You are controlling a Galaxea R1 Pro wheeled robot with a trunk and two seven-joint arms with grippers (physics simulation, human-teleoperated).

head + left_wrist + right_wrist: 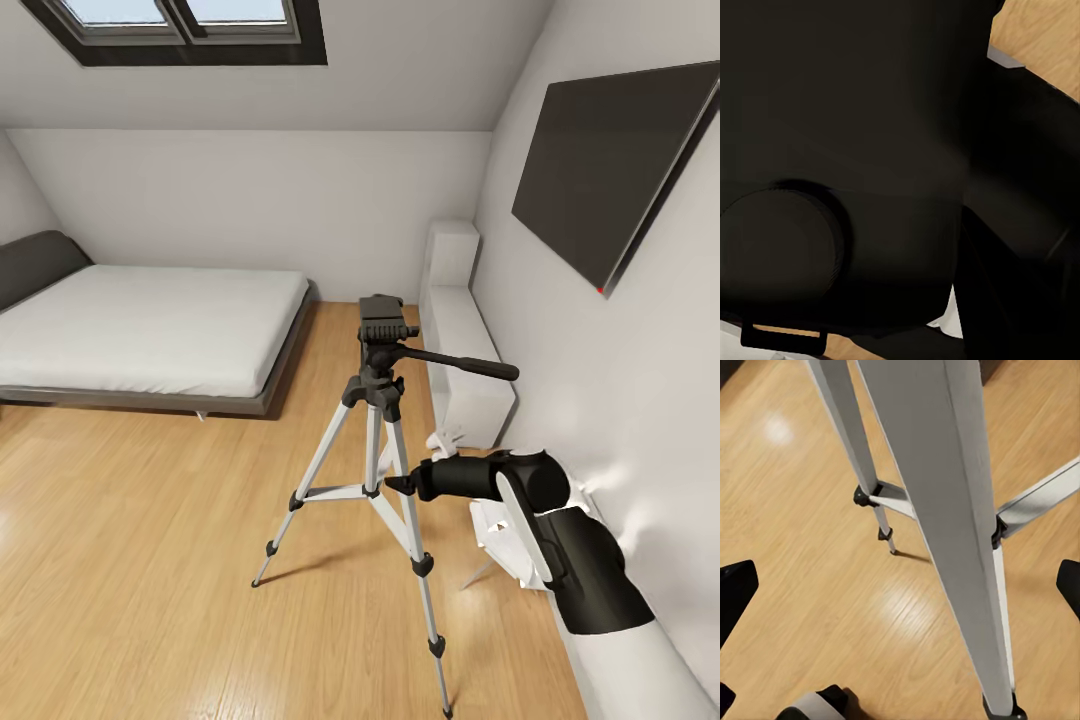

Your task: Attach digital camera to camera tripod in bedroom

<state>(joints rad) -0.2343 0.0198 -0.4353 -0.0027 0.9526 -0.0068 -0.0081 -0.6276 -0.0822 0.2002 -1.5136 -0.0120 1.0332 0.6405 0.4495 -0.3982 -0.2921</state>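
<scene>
- The right gripper (392, 485) reaches to the near silver leg of the camera tripod (378, 420); in the right wrist view its fingertips (736, 589) stand wide apart, one on each side of that leg.
- The left wrist view is dark; I cannot tell the left gripper's state.
- The tripod stands on the wood floor (150, 560), between the low grey bed (150, 330) and the wall TV (615, 170).

Lower right of the head view: the right arm (560, 545), glossy black rounded housings with a white curved band across the joint, running into a white cylindrical sleeve at the corner. It narrows to a black snout ending in a small dark tip, the right gripper (398, 485). In the right wrist view, black fingertips (735, 592) at both side edges.
</scene>
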